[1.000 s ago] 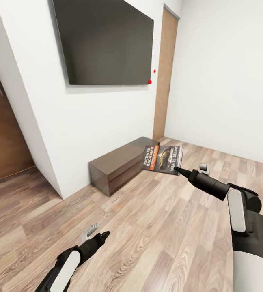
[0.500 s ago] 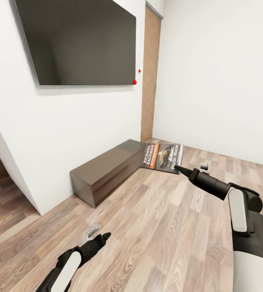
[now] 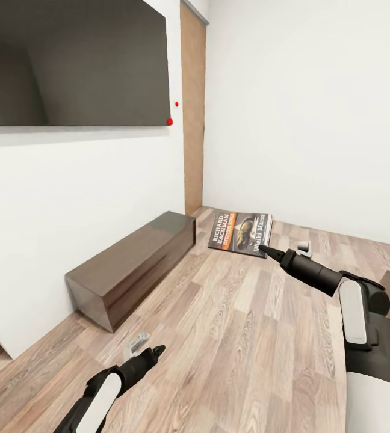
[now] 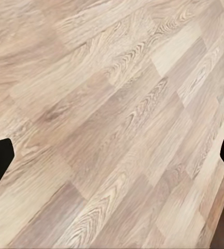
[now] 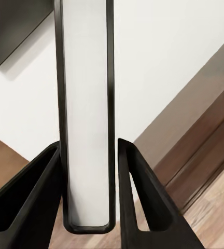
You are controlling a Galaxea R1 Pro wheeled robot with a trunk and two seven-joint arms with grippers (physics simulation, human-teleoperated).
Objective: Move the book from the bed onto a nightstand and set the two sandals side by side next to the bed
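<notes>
View has swung rightward; right pincer [image 3: 262,248] clamps the book [image 3: 241,232] edge, left pincer [image 3: 156,350] spread empty over floor [image 3: 237,325].

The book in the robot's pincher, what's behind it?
Behind the book, held up edge-on in the right end effector, are the wooden floor, a white wall and a long dark cabinet. The floor strip it covers stays hidden.
</notes>
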